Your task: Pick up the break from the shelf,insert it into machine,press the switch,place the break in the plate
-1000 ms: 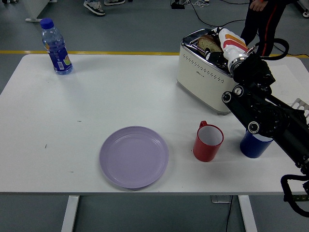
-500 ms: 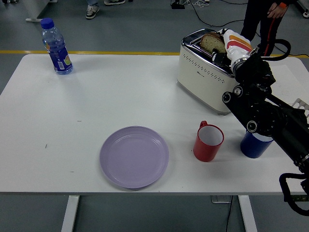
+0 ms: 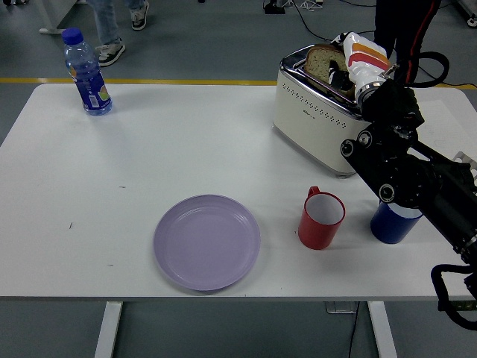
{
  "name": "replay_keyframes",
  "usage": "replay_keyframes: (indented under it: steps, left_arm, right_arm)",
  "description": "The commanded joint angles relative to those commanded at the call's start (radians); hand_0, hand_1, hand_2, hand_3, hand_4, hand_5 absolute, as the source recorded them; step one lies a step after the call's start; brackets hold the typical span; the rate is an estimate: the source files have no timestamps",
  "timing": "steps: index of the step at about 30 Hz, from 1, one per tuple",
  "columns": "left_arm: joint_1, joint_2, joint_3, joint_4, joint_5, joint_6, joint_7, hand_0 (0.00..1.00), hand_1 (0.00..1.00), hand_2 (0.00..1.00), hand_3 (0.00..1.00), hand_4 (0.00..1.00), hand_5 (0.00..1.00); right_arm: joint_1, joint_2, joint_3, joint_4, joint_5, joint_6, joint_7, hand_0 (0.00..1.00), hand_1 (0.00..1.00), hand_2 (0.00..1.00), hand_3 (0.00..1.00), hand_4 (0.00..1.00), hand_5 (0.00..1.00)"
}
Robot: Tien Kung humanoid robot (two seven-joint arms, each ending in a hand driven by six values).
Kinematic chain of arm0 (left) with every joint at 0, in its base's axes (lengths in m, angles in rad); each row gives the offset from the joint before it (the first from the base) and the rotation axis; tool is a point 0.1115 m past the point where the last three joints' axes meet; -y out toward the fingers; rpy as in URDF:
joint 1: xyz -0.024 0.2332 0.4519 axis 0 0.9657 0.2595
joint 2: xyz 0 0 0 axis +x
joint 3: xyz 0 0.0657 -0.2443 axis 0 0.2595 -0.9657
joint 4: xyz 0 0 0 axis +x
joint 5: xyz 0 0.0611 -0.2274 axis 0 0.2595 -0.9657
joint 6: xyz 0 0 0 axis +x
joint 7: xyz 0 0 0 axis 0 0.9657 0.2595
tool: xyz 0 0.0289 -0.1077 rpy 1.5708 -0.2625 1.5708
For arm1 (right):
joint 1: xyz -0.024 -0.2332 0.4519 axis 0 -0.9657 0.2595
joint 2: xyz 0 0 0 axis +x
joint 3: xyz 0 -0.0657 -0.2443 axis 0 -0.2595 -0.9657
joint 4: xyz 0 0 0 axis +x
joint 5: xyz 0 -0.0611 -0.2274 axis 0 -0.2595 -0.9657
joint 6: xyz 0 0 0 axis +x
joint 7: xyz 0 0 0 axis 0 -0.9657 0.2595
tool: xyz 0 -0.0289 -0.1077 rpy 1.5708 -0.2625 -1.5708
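A cream toaster [image 3: 309,112] stands at the table's far right. A slice of bread [image 3: 322,61] sticks up out of its top slot. My right hand [image 3: 349,66], in a white glove with orange and red stripes, is closed on the slice from the right, above the toaster. Its black arm [image 3: 406,175] runs down to the lower right corner. A lilac plate [image 3: 207,241] lies near the front edge, left of the toaster. The metal shelf appears only partly at the right edge of the head view. My left arm is out of sight.
A red mug [image 3: 320,218] and a blue cup [image 3: 391,221] stand in front of the toaster, under my right arm. A blue water bottle [image 3: 86,72] stands at the far left corner. People's legs [image 3: 402,26] show on the floor beyond the table.
My right hand has risen, lifting the bread further out of the toaster slot. A person's feet have walked across the floor at the top left.
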Motion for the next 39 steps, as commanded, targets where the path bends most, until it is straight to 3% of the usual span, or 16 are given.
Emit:
replay_keyframes:
  steps: [1, 11, 17, 26, 32, 34, 39]
  left_arm:
    - [0.000, 0.000, 0.000, 0.000, 0.000, 0.000, 0.000, 0.677, 0.699, 0.688, 0.558, 0.289, 0.862]
    - [0.002, 0.002, 0.000, 0.000, -0.006, 0.001, -0.001, 0.677, 0.699, 0.688, 0.558, 0.288, 0.863]
    - [0.004, 0.004, 0.000, 0.000, -0.007, 0.000, -0.001, 0.677, 0.699, 0.689, 0.558, 0.288, 0.862]
    - [0.008, 0.005, 0.002, 0.000, -0.008, 0.000, -0.001, 0.677, 0.699, 0.689, 0.558, 0.287, 0.863]
    - [0.012, 0.005, 0.001, 0.000, -0.008, 0.000, -0.001, 0.677, 0.699, 0.688, 0.558, 0.287, 0.863]
    - [0.012, 0.005, 0.002, 0.000, -0.009, 0.000, -0.001, 0.677, 0.699, 0.688, 0.558, 0.287, 0.863]
    - [0.014, 0.005, 0.001, 0.000, -0.014, 0.003, -0.003, 0.676, 0.699, 0.688, 0.558, 0.287, 0.865]
  right_arm:
    - [0.000, 0.000, 0.000, 0.002, -0.001, 0.002, 0.001, 0.280, 0.282, 0.364, 0.480, 0.411, 0.002]
    - [-0.002, -0.049, 0.016, 0.080, -0.023, -0.001, 0.006, 0.270, 0.257, 0.348, 0.474, 0.393, 0.002]
    - [-0.006, -0.118, 0.052, 0.181, -0.014, -0.027, 0.013, 0.263, 0.250, 0.341, 0.474, 0.385, 0.002]
    - [-0.026, -0.185, 0.108, 0.311, 0.037, -0.074, 0.026, 0.243, 0.241, 0.328, 0.480, 0.382, 0.002]
    - [-0.053, -0.242, 0.162, 0.467, 0.073, -0.091, 0.034, 0.239, 0.232, 0.321, 0.481, 0.379, 0.002]
    - [-0.056, -0.246, 0.166, 0.489, 0.088, -0.092, 0.035, 0.239, 0.232, 0.321, 0.481, 0.379, 0.002]
    - [-0.102, -0.276, 0.190, 0.650, 0.220, -0.056, 0.014, 0.245, 0.237, 0.324, 0.483, 0.418, 0.002]
